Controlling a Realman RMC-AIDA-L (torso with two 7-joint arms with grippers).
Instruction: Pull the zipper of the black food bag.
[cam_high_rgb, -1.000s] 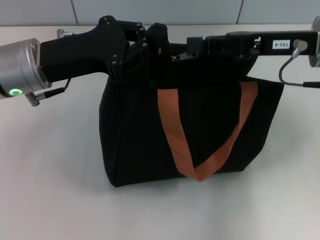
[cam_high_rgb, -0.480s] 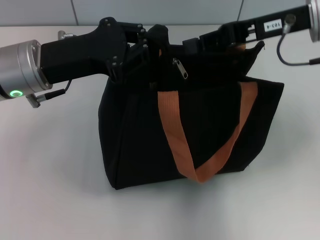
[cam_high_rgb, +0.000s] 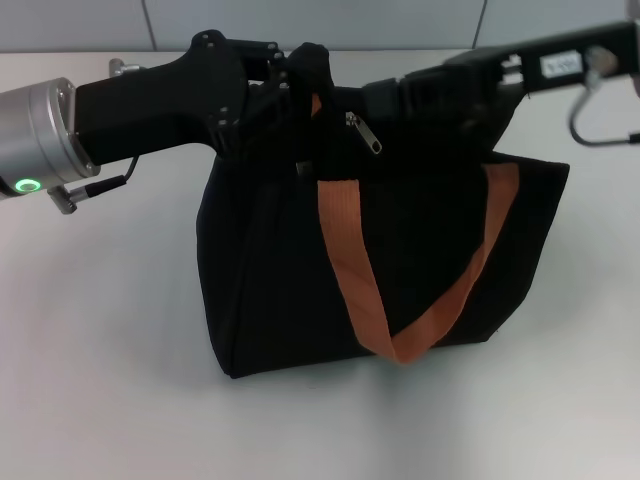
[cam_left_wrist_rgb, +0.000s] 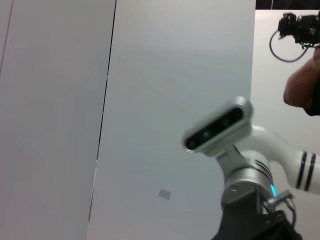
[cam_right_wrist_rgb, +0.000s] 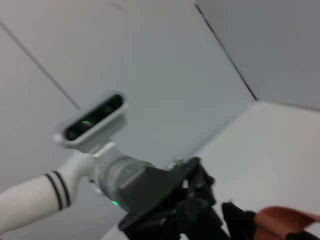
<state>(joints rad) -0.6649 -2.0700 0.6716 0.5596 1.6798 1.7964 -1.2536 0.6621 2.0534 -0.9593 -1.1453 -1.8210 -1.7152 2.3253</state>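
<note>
Standing on the white table (cam_high_rgb: 100, 350): large boxy black fabric food bag (cam_high_rgb: 400, 260) with orange-brown webbing handle (cam_high_rgb: 350, 270). Left gripper (cam_high_rgb: 290, 85) clamps the bag's top left corner fabric. Small silver metal zipper pull (cam_high_rgb: 365, 132) hangs free at top centre. Right gripper (cam_high_rgb: 395, 98) sits just right of it, holding nothing visible; finger spread indiscernible.

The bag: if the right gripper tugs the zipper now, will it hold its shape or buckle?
The bag is soft fabric that creases along its side, so it would probably buckle or slide if unheld. The left gripper sits at its top corner, which should brace it. The zipper dangles loose, so it may swing away from the right gripper.
</note>
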